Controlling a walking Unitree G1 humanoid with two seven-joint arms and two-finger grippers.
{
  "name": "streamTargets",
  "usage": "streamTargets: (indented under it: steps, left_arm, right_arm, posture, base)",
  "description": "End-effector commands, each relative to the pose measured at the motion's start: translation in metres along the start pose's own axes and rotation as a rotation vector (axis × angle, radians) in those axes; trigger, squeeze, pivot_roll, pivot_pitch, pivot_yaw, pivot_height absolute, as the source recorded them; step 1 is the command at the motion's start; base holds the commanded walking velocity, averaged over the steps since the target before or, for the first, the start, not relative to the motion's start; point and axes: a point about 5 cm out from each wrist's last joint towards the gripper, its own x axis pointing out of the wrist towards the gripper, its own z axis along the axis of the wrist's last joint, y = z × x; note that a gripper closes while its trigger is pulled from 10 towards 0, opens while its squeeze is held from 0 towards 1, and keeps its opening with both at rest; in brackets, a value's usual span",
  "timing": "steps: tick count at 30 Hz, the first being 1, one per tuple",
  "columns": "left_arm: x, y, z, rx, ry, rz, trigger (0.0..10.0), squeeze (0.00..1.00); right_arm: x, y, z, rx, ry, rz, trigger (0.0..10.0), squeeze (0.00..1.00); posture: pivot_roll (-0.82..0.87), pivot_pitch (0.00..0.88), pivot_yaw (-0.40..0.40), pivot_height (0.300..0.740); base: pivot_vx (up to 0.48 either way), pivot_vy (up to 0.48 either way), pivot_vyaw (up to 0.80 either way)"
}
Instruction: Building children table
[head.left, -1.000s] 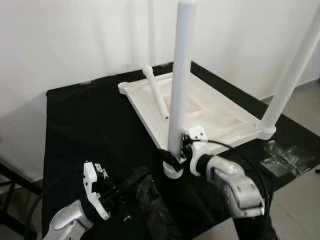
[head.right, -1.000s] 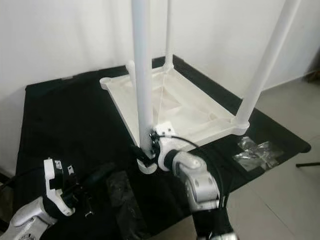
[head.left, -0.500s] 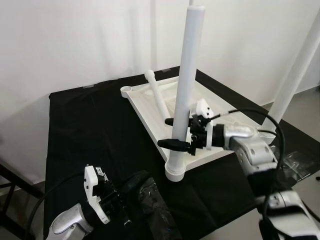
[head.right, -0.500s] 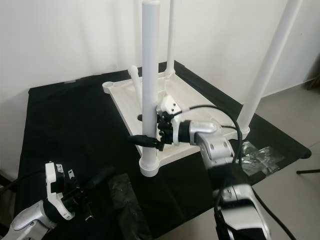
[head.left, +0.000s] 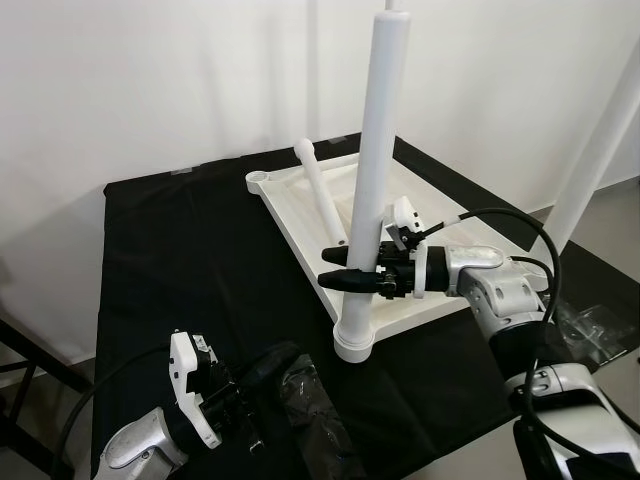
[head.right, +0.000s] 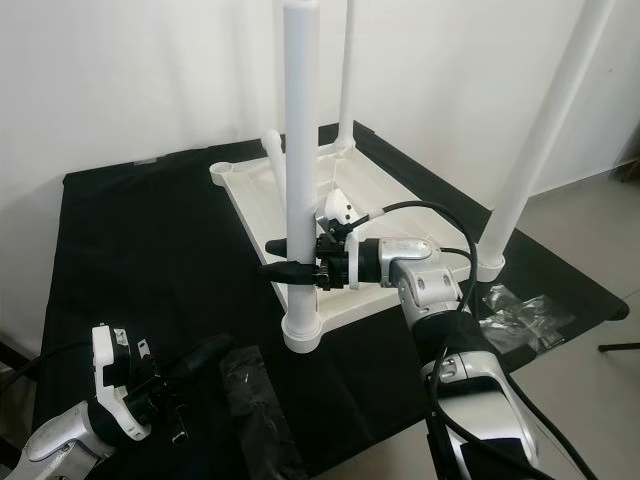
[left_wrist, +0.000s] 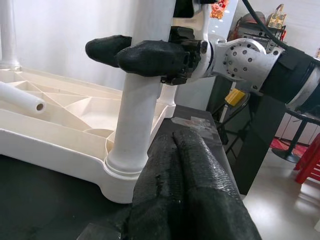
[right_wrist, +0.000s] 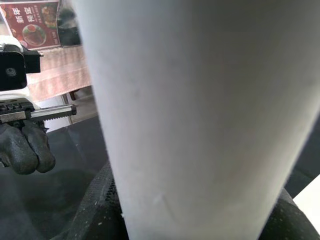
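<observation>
The white table top lies upside down on a black cloth. Three white legs stand upright in its corners: the near leg, a right leg and a back leg. A loose leg lies inside the top. My right gripper reaches in from the right and is shut on the near leg, a little above its socket, one finger on each side. That leg looms large in the right wrist view. My left gripper rests low at the front left, shut and empty, its fingertips pointing at the leg's base.
A crumpled black plastic bag lies on the cloth by the left gripper. Clear plastic bags with small parts lie at the cloth's right edge. A white wall stands behind, and tiled floor shows at the right.
My right gripper rose from the near leg's base, spread its fingers around the leg, then drew them in onto it. The left gripper stayed put. The camera shifted slightly.
</observation>
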Motion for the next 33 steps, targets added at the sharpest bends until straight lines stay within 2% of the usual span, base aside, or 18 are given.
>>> streamTargets:
  steps: [1, 3, 5, 6, 7, 8, 9, 10, 14, 16, 17, 18, 19, 23, 24, 31, 32, 33]
  left_arm:
    - [-0.002, -0.001, -0.001, -0.002, 0.0, 0.009, 10.0, 0.0]
    - [-0.002, -0.001, -0.001, -0.001, -0.001, 0.009, 10.0, 0.0]
    - [-0.004, -0.001, 0.0, 0.0, -0.002, 0.01, 10.0, 0.0]
    - [-0.004, 0.0, 0.001, 0.001, -0.002, 0.01, 10.0, 0.0]
    - [-0.004, 0.0, 0.001, 0.001, -0.002, 0.01, 10.0, 0.0]
    - [-0.004, 0.0, 0.002, 0.002, -0.002, 0.01, 10.0, 0.0]
    - [-0.004, 0.0, 0.002, 0.002, -0.002, 0.01, 10.0, 0.0]
    - [-0.005, 0.001, 0.002, 0.004, 0.001, 0.014, 10.0, 0.0]
    - [-0.006, 0.001, 0.002, 0.001, -0.001, 0.019, 10.0, 0.0]
    - [-0.006, 0.003, 0.002, -0.002, 0.007, 0.013, 10.0, 0.0]
    - [-0.006, 0.003, 0.002, 0.001, 0.003, 0.02, 10.0, 0.0]
    - [-0.006, 0.003, 0.002, 0.004, 0.001, 0.026, 10.0, 0.0]
    - [-0.006, 0.003, 0.002, 0.008, -0.003, 0.033, 10.0, 0.0]
    - [-0.006, 0.003, 0.002, 0.01, -0.005, 0.037, 10.0, 0.0]
    - [-0.005, 0.002, 0.001, 0.008, -0.003, 0.032, 10.0, 0.0]
    - [-0.002, 0.0, -0.001, 0.002, -0.002, 0.023, 10.0, 0.0]
    - [-0.002, 0.0, -0.001, 0.002, -0.002, 0.023, 10.0, 0.0]
    - [-0.002, 0.0, -0.002, 0.002, -0.002, 0.023, 10.0, 0.0]
  right_arm:
    - [-0.004, 0.006, -0.012, 0.022, 0.011, -0.109, 0.0, 0.0]
    - [-0.005, 0.008, -0.016, 0.031, 0.022, -0.16, 0.0, 0.0]
    - [0.007, 0.02, -0.036, 0.117, 0.042, -0.354, 0.0, 0.0]
    - [0.015, 0.029, -0.052, 0.211, 0.044, -0.67, 0.0, 0.0]
    - [0.015, 0.029, -0.052, 0.211, 0.044, -0.67, 0.0, 0.0]
    - [0.017, 0.044, -0.067, 0.292, 0.091, -0.845, 0.0, 0.0]
    - [0.017, 0.044, -0.067, 0.292, 0.091, -0.845, 0.0, 0.0]
    - [0.024, 0.054, -0.064, 0.226, 0.109, -0.859, 0.0, 0.0]
    - [0.028, 0.057, -0.065, 0.242, 0.116, -0.84, 0.0, 0.0]
    - [0.041, 0.059, -0.065, 0.196, 0.139, -0.714, 0.0, 0.0]
    - [0.043, 0.058, -0.064, 0.207, 0.138, -0.709, 1.5, 0.0]
    - [0.044, 0.057, -0.063, 0.205, 0.135, -0.707, 1.5, 0.0]
    - [0.044, 0.057, -0.06, 0.217, 0.124, -0.698, 10.0, 0.0]
    - [0.044, 0.057, -0.059, 0.226, 0.117, -0.691, 10.0, 0.0]
    - [0.047, 0.055, -0.043, 0.232, 0.038, -0.542, 10.0, 1.0]
    - [0.036, 0.045, -0.01, 0.054, -0.038, -0.195, 10.0, 1.0]
    - [0.036, 0.045, -0.01, 0.054, -0.038, -0.195, 10.0, 1.0]
    - [0.034, 0.046, -0.008, 0.012, -0.031, -0.148, 10.0, 0.89]
  posture:
    - [-0.06, 0.0, -0.009, 0.74]
    - [-0.07, 0.0, -0.011, 0.74]
    - [-0.07, 0.0, -0.015, 0.74]
    - [-0.06, 0.0, -0.013, 0.74]
    - [-0.06, 0.0, -0.013, 0.74]
    - [-0.05, 0.009, -0.011, 0.74]
    - [-0.05, 0.009, -0.011, 0.74]
    - [-0.08, 0.001, 0.029, 0.74]
    - [-0.08, 0.0, 0.025, 0.74]
    - [-0.06, 0.0, 0.009, 0.74]
    - [-0.06, 0.0, 0.016, 0.74]
    - [-0.06, 0.0, 0.016, 0.74]
    - [-0.06, 0.0, 0.012, 0.74]
    - [-0.06, 0.0, 0.012, 0.74]
    - [-0.06, 0.0, 0.007, 0.74]
    - [-0.05, 0.0, -0.002, 0.74]
    - [-0.05, 0.0, -0.002, 0.74]
    - [-0.05, 0.0, -0.002, 0.74]
  base:
    - [0.0, 0.0, 0.0]
    - [0.0, 0.0, 0.0]
    - [0.0, 0.0, 0.0]
    - [0.0, 0.0, 0.0]
    - [0.0, 0.0, 0.0]
    - [0.0, 0.0, 0.0]
    - [0.0, 0.0, 0.0]
    - [0.0, 0.0, 0.0]
    - [0.0, 0.0, 0.0]
    - [0.0, 0.0, 0.0]
    - [0.0, 0.0, 0.0]
    - [0.0, 0.0, 0.0]
    - [0.0, 0.0, 0.0]
    - [0.0, 0.0, 0.0]
    - [0.0, 0.0, 0.0]
    - [0.0, 0.0, 0.0]
    - [0.0, 0.0, 0.0]
    - [0.0, 0.0, 0.0]
